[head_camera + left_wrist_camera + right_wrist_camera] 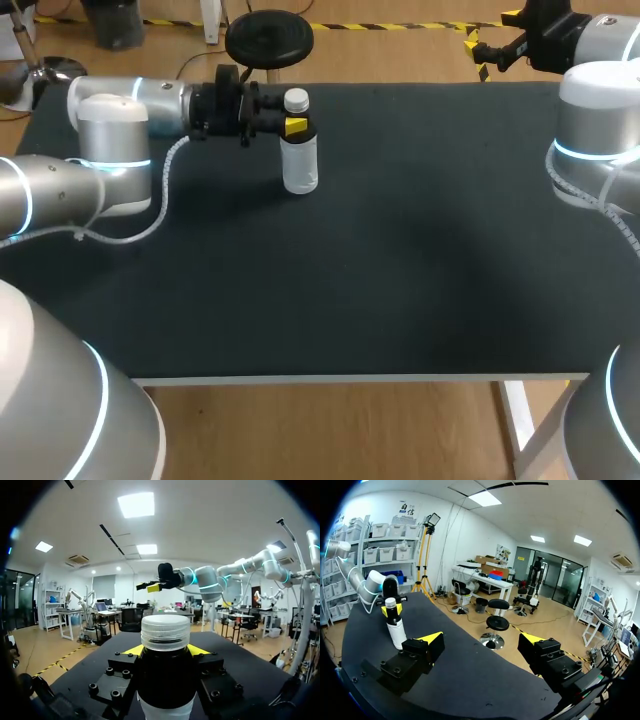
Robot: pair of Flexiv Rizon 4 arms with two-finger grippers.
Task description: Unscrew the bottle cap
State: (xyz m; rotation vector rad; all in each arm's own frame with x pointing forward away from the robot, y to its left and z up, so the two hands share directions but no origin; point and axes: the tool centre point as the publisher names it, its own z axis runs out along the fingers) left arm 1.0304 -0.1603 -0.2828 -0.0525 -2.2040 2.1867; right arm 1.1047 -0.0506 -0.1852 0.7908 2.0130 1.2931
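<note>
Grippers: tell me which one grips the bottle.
The left gripper, shut on the bottle just below its white cap; the right gripper is open, far from it.

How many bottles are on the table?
1. The bottle stands upright on the black table, in its far left part, with the left arm's jaws gripping its neck just under the white cap. No other bottle shows.

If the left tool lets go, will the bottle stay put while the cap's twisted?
Probably not: the bottle is tall, narrow and looks near empty, so likely light, apt to tip or spin. The ribbed cap should grip well. The left tool at its neck steadies it.
</note>
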